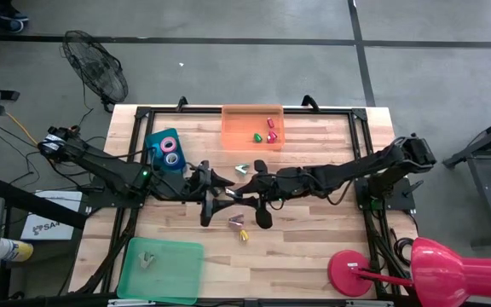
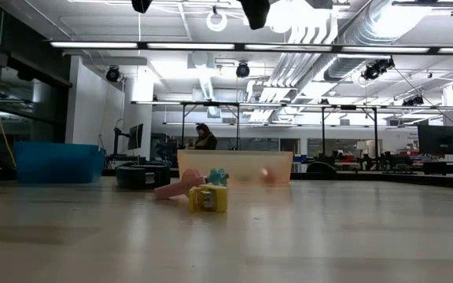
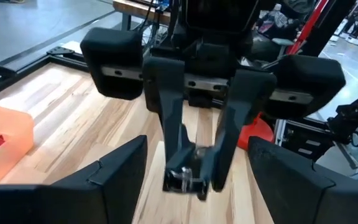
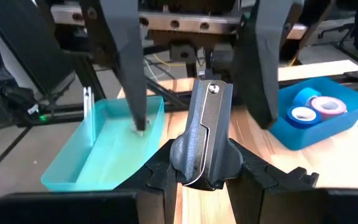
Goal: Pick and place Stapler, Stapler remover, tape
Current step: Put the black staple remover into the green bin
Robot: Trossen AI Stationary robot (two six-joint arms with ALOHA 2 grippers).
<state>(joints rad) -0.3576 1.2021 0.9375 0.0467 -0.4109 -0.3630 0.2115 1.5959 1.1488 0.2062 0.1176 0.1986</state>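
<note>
Stapler (image 4: 205, 124) remover is clamped in my right pincer (image 4: 204, 168), gripped around its fatter near end, held in the air over the middle of the table (image 1: 314, 247), not touching the wood. My left pincer (image 3: 194, 152) faces it head-on with its fingers (image 4: 129, 68) spread wide, one on each side of the stapler remover's far end and clear of it, holding nothing. Long axis runs along the line between the two pincers, across the table side to side in the high view. The end with the small silvery rivet points at the left pincer and tilts a little upward, broad top face up. Risks, as I judge them: if the right lets go before the left has closed, the stapler remover drops onto the table. The left would only get the slim tip, so a shallow or off-centre pinch could let it swivel or slip out. If the left pushes in too far, its fingers hit my right fingers (image 3: 166, 106). The two stapler remover arms could also spring apart if squeezed unevenly. Blue bin (image 4: 347, 115) with tape rolls (image 4: 303, 114) and teal tray (image 4: 104, 152) sit on the left arm's side, well below.
</note>
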